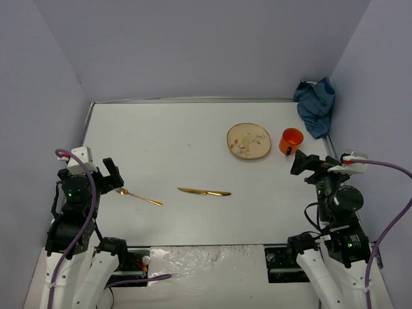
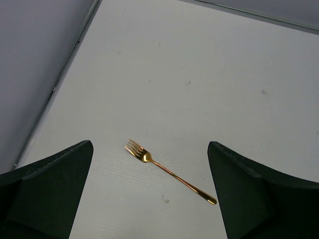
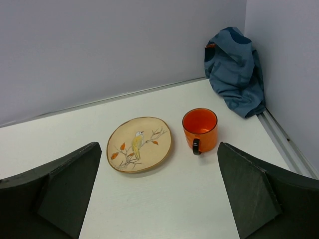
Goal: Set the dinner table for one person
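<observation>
The left pincer (image 2: 149, 145) is spread wide and grips nothing. It hovers tilted down over the near-left part of the desk (image 1: 167, 141), on an arm folded back over its base. Below it a gold fork (image 2: 164, 169) lies flat, tines toward the left wall. Further right, near the middle of the front edge, lies a gold knife (image 1: 204, 192).

The right pincer (image 3: 159, 147) is also wide apart and empty, on an arm bent up at the near-right side and aimed at the far-right corner. Ahead of it sit a bird-painted plate (image 3: 139, 144) and, just beside it, an orange mug (image 3: 200, 128), apart from each other. A crumpled blue cloth (image 3: 233, 72) fills the corner.

The white desk carries everything.
</observation>
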Robot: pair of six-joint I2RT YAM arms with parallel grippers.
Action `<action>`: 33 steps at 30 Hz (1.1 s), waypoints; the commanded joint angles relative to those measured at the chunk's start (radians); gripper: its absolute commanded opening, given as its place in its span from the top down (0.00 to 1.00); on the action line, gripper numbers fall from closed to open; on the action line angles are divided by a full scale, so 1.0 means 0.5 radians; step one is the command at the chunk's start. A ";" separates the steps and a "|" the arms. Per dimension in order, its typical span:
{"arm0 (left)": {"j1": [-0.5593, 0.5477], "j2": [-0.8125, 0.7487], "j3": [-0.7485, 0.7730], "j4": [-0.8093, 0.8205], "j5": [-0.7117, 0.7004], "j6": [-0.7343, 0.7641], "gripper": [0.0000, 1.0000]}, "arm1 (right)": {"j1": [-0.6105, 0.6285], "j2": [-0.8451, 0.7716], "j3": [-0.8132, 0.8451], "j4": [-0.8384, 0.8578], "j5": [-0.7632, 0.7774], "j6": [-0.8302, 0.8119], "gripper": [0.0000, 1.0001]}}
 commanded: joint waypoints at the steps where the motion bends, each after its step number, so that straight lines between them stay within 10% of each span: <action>1: -0.030 0.013 0.008 0.171 -0.011 -0.064 0.03 | 0.015 0.228 0.125 0.182 0.002 0.103 0.00; 8: -0.041 0.280 0.254 0.170 0.067 -0.146 0.03 | 0.015 1.102 0.602 0.213 0.190 0.449 0.00; 18: -0.039 0.931 0.740 0.187 0.273 -0.074 0.03 | -0.143 2.466 1.317 0.462 0.335 0.122 0.00; 33: 0.127 1.060 0.502 0.371 0.434 -0.025 0.03 | -0.639 3.535 1.670 1.057 0.363 -0.254 0.00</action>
